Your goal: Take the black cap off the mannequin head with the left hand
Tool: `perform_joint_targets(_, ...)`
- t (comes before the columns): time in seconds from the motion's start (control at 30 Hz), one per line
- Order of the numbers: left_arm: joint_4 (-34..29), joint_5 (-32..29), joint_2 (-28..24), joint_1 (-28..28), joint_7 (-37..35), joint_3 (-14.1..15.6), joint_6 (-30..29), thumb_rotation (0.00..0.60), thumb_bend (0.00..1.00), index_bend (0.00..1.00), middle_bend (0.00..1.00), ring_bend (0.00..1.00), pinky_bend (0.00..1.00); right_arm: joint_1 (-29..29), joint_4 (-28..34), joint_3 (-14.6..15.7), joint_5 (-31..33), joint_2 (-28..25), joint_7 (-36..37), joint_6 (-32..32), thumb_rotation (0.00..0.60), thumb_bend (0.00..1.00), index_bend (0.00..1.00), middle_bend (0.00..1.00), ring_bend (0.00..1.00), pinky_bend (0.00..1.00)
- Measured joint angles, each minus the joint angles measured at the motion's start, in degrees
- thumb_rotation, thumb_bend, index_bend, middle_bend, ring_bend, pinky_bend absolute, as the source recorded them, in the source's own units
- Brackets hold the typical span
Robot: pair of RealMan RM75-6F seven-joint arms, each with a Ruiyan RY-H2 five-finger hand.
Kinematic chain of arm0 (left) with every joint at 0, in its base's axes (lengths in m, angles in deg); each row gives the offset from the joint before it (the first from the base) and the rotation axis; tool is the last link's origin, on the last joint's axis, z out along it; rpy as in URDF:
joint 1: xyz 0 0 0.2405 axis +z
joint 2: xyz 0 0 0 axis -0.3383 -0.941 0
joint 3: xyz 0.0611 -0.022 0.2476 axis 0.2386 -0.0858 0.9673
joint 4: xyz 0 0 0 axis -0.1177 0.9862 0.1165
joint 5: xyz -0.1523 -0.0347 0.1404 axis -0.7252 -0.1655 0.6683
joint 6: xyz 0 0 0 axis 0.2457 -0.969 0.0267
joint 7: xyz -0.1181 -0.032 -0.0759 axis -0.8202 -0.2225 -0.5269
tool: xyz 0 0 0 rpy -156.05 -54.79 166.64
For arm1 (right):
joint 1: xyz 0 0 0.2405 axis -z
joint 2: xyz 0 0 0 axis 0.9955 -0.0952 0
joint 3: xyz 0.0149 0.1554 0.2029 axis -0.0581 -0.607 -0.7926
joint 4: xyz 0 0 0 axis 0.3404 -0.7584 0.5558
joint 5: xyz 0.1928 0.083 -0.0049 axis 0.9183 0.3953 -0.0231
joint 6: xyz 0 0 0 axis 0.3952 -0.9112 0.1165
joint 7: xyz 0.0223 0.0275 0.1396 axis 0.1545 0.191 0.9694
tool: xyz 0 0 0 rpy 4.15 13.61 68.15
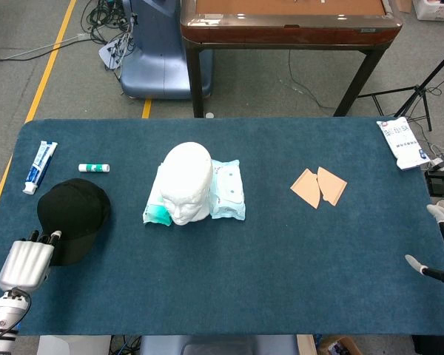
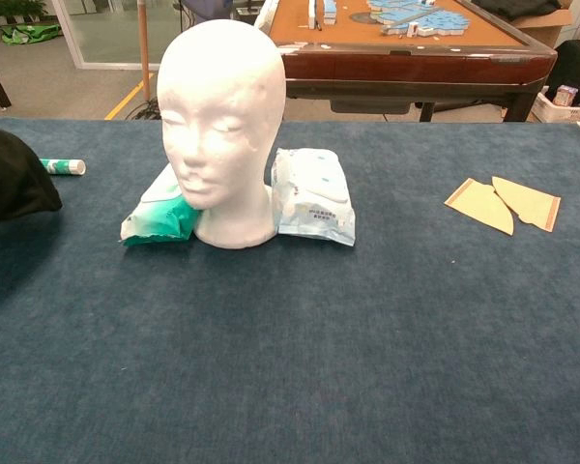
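The black cap [image 1: 72,218] is off the mannequin head [image 1: 188,180] and hangs in the left hand above the left part of the blue table [image 1: 281,251], well apart from the head; in the chest view only its right part [image 2: 10,184] shows at the left edge. The left hand [image 1: 28,260] is at the near left corner with its fingertips [image 1: 43,237] up against the near rim of the cap, holding it. The bare white head stands upright left of the table's middle, face toward the near side. Behind it lie two soft packs, a green one [image 2: 158,217] on its left and a white and pale blue one [image 2: 312,195] on its right, both touching its base. Far left on the table lie a toothpaste tube [image 1: 39,166] and a small white stick with a green band [image 1: 94,168], the stick just beyond the cap. To the right of the middle lie two tan paper pieces [image 1: 318,186], touching each other. A white and blue packet [image 1: 402,143] lies at the far right edge. The right hand [image 1: 442,244] shows only partly at the near right edge, holding nothing visible; its fingers are spread wide open. Beyond the blue table stands a brown wooden table [image 1: 288,22].
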Motion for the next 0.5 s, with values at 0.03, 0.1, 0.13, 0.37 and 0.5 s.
perform_joint_targets(0.03,-0.95,-0.23,-0.79,0.32,0.13,0.43,0.26,0.600,0.13,0.09,0.42,0.27,0.60,0.00,-0.01,0.04,-0.09,0.00,-0.01,-0.01,0.600,0.00,0.13,0.17,0.09,0.16)
perform_joint_targets(0.1,-2.76,-0.69,-2.17,1.04,0.36,1.30,0.68,0.600,0.09,0.01,0.40,0.25,0.60,-0.01,0.01,0.07,-0.18,0.03,-0.12,-0.06,0.600,0.00,0.13,0.17,0.09,0.16)
perform_joint_targets(0.13,-3.39,-0.95,-2.58,1.30,0.38,1.56,0.82,0.600,0.08,0.00,0.39,0.24,0.60,-0.01,0.02,0.10,-0.22,0.06,-0.21,-0.07,0.600,0.00,0.13,0.17,0.09,0.16)
perform_joint_targets(0.37,-5.46,-2.61,-4.30,2.24,-1.13,1.92,1.67,0.600,0.05,0.00,0.38,0.25,0.59,-0.23,0.18,0.14,-0.08,0.20,-0.93,0.35,0.600,0.00,0.13,0.17,0.09,0.16)
perform_joint_targets(0.5,-3.96,0.18,-3.60,2.87,-5.05,1.37,0.05,0.600,0.05,0.10,0.44,0.30,0.59,-0.34,0.22,0.13,0.03,0.30,-1.33,0.54,0.600,0.00,0.13,0.17,0.09,0.16)
